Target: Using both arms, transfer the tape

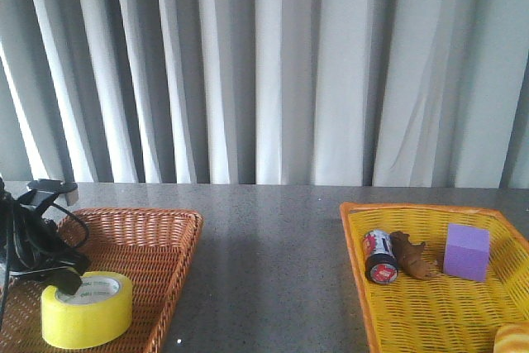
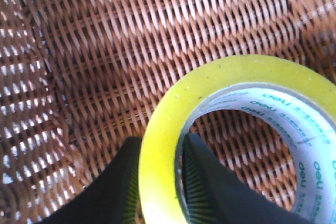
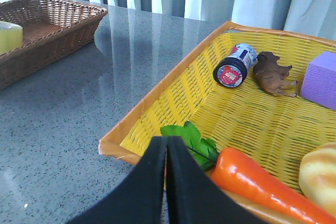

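The yellow tape (image 1: 87,307) lies flat in the brown wicker basket (image 1: 178,254) at the front left. My left gripper (image 1: 70,285) reaches down onto the roll's far-left edge. In the left wrist view the left gripper (image 2: 161,139) straddles the tape's (image 2: 220,74) wall, one finger outside and one inside the white printed core, both pressed to it. My right gripper (image 3: 166,142) is shut and empty, above the front-left corner of the yellow basket (image 3: 157,90). It is out of the front view. The tape also shows far off in the right wrist view (image 3: 9,35).
The yellow basket (image 1: 351,237) at the right holds a small can (image 1: 380,256), a brown toy animal (image 1: 413,255), a purple block (image 1: 467,252), a carrot (image 3: 262,182) and a bread roll (image 3: 320,174). Grey tabletop lies between the baskets. Curtains hang behind.
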{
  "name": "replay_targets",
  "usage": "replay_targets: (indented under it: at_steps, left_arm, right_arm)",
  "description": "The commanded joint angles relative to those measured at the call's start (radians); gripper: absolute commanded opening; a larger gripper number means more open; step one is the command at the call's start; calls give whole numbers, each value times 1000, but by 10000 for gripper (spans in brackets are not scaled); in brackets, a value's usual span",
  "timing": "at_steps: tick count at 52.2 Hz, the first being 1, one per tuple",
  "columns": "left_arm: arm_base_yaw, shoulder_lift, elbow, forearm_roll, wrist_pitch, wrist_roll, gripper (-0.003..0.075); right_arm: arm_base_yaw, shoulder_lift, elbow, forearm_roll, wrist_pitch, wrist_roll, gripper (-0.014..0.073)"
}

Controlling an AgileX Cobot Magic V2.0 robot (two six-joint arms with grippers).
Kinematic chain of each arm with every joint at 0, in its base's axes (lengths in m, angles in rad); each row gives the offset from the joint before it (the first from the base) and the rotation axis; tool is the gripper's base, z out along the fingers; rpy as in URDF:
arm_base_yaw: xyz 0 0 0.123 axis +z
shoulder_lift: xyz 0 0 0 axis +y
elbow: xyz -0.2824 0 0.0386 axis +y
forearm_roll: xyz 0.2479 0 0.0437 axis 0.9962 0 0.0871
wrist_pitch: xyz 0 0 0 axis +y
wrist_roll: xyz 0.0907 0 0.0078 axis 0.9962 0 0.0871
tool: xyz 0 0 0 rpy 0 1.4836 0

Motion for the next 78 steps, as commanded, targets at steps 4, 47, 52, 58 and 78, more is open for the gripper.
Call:
replay_targets:
  at_steps: [4,47,52,58,78]
  left_arm:
    - [-6,-59,-27,-103,-13,-6,87]
    - [-5,-244,-29,-114,27,-57,318]
    - [-4,-333,-29,-112,69,-56,281]
    - [-4,-465,-27,-114,128,-48,201]
    - [-4,-919,210,-113,14,-28,-8]
  right_arm:
    - [-3,2,-28,6,-48,-11,-5]
    - [-3,2,-28,6,-49,-11,-5]
    - [-3,2,-28,6,-49,-11,-5]
    - [-3,2,-28,7,-49,-11,-5]
    - [-3,2,-28,6,-49,-11,-5]
